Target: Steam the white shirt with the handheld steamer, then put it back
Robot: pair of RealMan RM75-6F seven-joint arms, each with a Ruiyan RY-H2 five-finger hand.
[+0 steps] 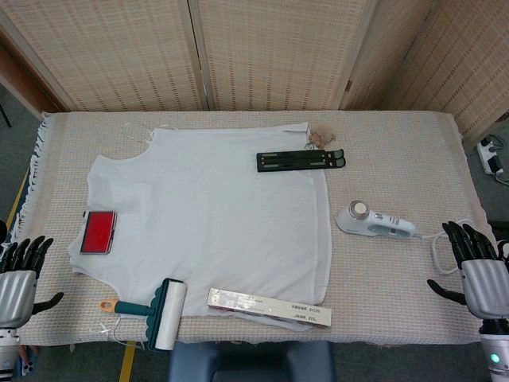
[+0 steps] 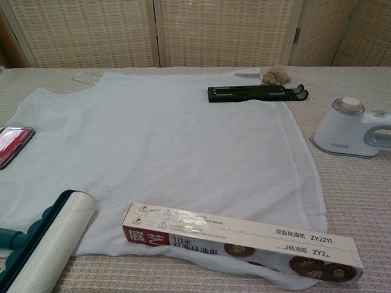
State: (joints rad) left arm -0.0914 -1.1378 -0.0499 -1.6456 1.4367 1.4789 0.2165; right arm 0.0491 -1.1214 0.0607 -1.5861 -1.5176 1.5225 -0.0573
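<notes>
Well, from the head view you have not picked anything up: your right hand (image 1: 479, 274) hangs at the table's (image 1: 398, 135) near right corner with its fingers spread and nothing in them, and your left hand (image 1: 22, 274) does the same at the near left corner. The steamer (image 1: 374, 222) stands on its flat base just right of the white shirt (image 1: 207, 215), near your right hand, so I would reach with that one and close round the narrow handle end, not the round head. Mind the cord (image 1: 441, 247) trailing toward you. A black bar (image 1: 301, 160), a red case (image 1: 99, 231), a lint roller (image 1: 163, 312) and a long box (image 1: 269, 307) rest on the shirt, so steam between them.

In the chest view neither hand shows. The steamer (image 2: 354, 129) is cut off at the right edge, hiding its handle, and the roller (image 2: 46, 247) and case (image 2: 12, 144) are cropped too.
</notes>
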